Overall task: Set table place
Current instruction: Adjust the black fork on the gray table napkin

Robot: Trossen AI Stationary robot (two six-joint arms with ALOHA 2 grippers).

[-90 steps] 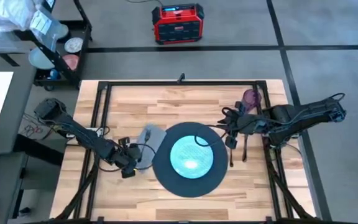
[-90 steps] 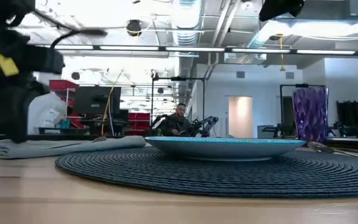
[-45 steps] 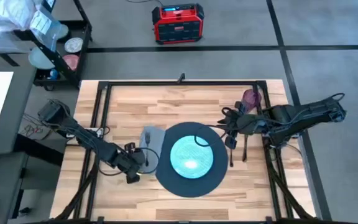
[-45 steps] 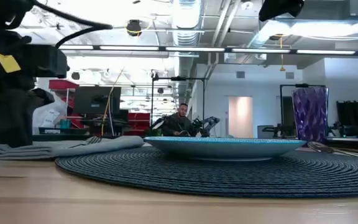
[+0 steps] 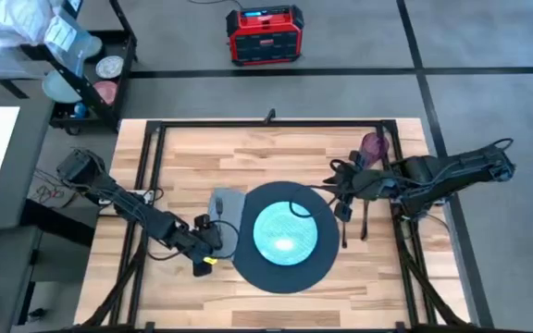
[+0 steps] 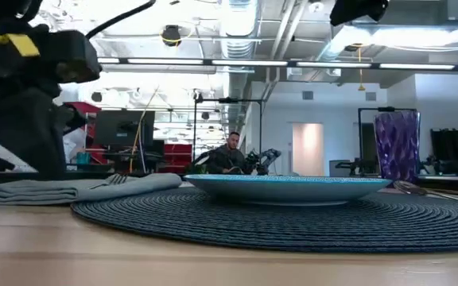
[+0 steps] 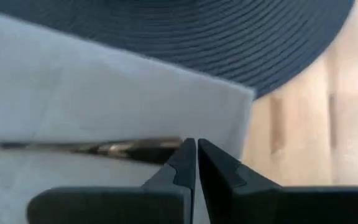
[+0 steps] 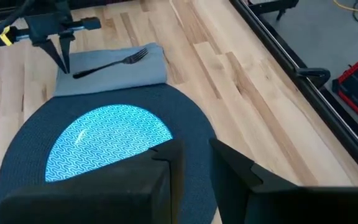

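fork (image 8: pixel 110 61) lies on the grey napkin (image 8: pixel 114 78) beside the dark round mat (image 8: pixel 191 134), which carries the teal plate (image 8: pixel 104 140) on the wooden table (image 5: pixel 276 148). left gripper (image 7: pixel 196 152), fingers pressed together, hovers at the fork's handle end. right gripper (image 8: pixel 191 162), slightly spread and holding nothing, waits over the mat's far side near the purple cup (image 5: pixel 373 145).

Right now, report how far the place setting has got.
Done: mat on the table, teal plate centred on it, napkin beside the mat with the fork lying on it, purple cup standing. In hand: nothing; the left gripper is shut and empty at the fork handle's end. The right gripper waits open over the mat's right edge. Left: cutlery right of the mat is too indistinct to confirm.
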